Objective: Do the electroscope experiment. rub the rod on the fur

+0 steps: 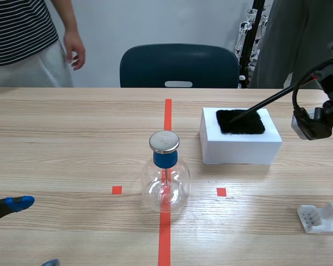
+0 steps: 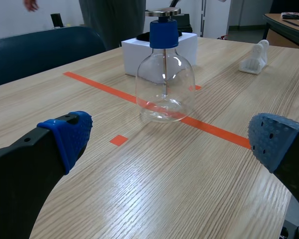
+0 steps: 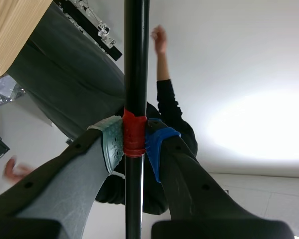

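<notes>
The right pincer is closed on the rod: its grey-green and blue pads press the red band on the black shaft from either side. In the scene view this arm comes in at the upper right of the frame. The rod slants down and left from it to the fur, where its tip meets the near left part of the black patch. The fur lies in the top of a white block, right of the centre tape line and toward the table's far edge.

The left pincer hangs wide open with nothing in it, low at the lower left of the frame near the table's near edge. Ahead of it stands the glass flask on the tape line, with a blue stopper and a metal cap. Flask and block stand well apart, with bare wood between them. A small white holder lies at the lower right, near the table's right edge. Beyond the far edge are a dark chair and a person at the upper left.
</notes>
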